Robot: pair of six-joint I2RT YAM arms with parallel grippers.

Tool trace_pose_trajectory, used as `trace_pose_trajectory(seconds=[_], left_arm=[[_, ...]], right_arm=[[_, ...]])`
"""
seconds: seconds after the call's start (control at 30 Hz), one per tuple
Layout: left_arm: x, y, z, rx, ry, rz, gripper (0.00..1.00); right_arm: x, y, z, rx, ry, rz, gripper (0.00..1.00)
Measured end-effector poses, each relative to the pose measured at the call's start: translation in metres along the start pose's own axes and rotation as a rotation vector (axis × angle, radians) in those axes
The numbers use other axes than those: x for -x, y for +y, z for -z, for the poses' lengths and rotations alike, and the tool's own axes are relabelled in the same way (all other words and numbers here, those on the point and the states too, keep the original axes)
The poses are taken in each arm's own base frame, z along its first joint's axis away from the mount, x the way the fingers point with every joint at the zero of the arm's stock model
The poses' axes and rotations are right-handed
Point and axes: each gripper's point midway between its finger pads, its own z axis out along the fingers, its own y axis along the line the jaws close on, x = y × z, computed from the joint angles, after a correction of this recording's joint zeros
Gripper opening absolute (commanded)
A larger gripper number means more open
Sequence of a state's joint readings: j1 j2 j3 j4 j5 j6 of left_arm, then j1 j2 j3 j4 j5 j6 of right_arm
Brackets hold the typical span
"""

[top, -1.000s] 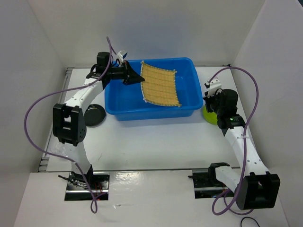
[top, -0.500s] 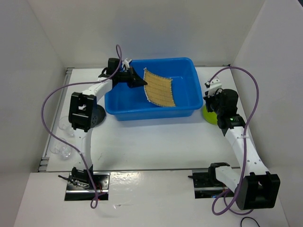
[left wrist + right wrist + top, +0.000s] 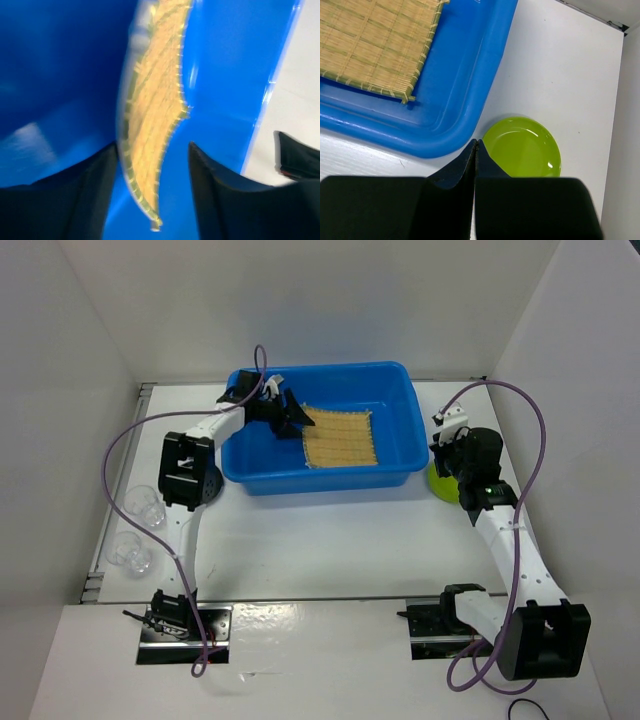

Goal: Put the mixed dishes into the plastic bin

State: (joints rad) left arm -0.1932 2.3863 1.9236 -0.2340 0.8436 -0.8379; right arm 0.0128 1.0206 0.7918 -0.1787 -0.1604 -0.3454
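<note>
Where white walls close in on three sides, a white table (image 3: pixel 320 540) carries everything, with the two arm bases at its near edge. Toward the back stands the plastic bin (image 3: pixel 330 480), bright blue with rounded corners. The bamboo mat (image 3: pixel 340 437) lies inside it on the floor, filling the middle and right part and looking flat from overhead. The left fingers (image 3: pixel 298 421) reach down into the bin at the mat's left edge. The left wrist view shows them spread, with the mat's fringed edge between them and neither one seen pressing on it, though that view is blurred. The right fingers (image 3: pixel 475 150) are pressed together with nothing between them. They hover over bare table just outside the bin's near right corner, between that corner and the lime-green plate (image 3: pixel 522 148). The plate rests on the table near the bin but apart from it, and from overhead the right arm covers much of it. Two clear drinking glasses (image 3: pixel 145 502) stand at the table's left edge, well apart from the bin and faint against the white. A dark round disc (image 3: pixel 210 485) lies just left of the bin, partly hidden behind the left arm; what it is cannot be made out.
</note>
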Motion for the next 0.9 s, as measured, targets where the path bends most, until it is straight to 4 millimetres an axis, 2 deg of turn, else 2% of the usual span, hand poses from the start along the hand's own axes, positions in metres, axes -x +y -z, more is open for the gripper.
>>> trace_pose_trajectory(seconds=[0.03, 0.07, 0.2, 0.3, 0.37, 0.43, 0.5, 0.57, 0.63, 0.67, 0.73, 0.9], left_arm=[[0.003, 0.001, 0.002, 0.029, -0.008, -0.012, 0.85], [0.006, 0.002, 0.004, 0.057, -0.018, -0.031, 0.9], [0.035, -0.014, 0.026, 0.221, -0.115, -0.149, 0.92], [0.06, -0.038, 0.065, 0.361, -0.234, -0.276, 1.0], [0.069, -0.055, 0.101, 0.443, -0.31, -0.332, 1.0], [0.075, -0.073, 0.147, 0.502, -0.394, -0.362, 1.0], [0.078, -0.082, 0.2, 0.545, -0.487, -0.372, 1.0], [0.077, -0.078, 0.257, 0.594, -0.586, -0.347, 1.0], [0.074, -0.061, 0.307, 0.664, -0.665, -0.304, 1.0], [0.074, -0.051, 0.323, 0.689, -0.691, -0.284, 1.0], [0.07, -0.031, 0.328, 0.718, -0.689, -0.258, 1.0], [0.047, 0.038, 0.284, 0.809, -0.515, -0.198, 1.0]], right_arm=[[0.0, 0.0, 0.0, 0.002, 0.001, 0.0, 0.0], [-0.001, 0.001, -0.001, 0.003, 0.002, 0.0, 0.0], [0.0, 0.001, -0.001, 0.008, 0.001, -0.001, 0.0], [0.0, 0.002, -0.001, 0.012, 0.0, 0.003, 0.0], [0.0, 0.002, -0.001, 0.013, -0.001, 0.005, 0.01], [0.0, 0.002, -0.001, 0.013, -0.001, 0.007, 0.01], [-0.001, 0.002, -0.001, 0.014, 0.001, 0.008, 0.01], [-0.003, 0.0, -0.002, 0.014, 0.006, 0.006, 0.01], [-0.006, -0.003, -0.003, 0.007, 0.017, 0.001, 0.02], [-0.008, -0.004, -0.004, 0.005, 0.023, 0.0, 0.02], [-0.011, -0.006, -0.005, 0.001, 0.032, -0.001, 0.03], [-0.012, -0.006, -0.007, 0.007, 0.036, -0.001, 0.05]])
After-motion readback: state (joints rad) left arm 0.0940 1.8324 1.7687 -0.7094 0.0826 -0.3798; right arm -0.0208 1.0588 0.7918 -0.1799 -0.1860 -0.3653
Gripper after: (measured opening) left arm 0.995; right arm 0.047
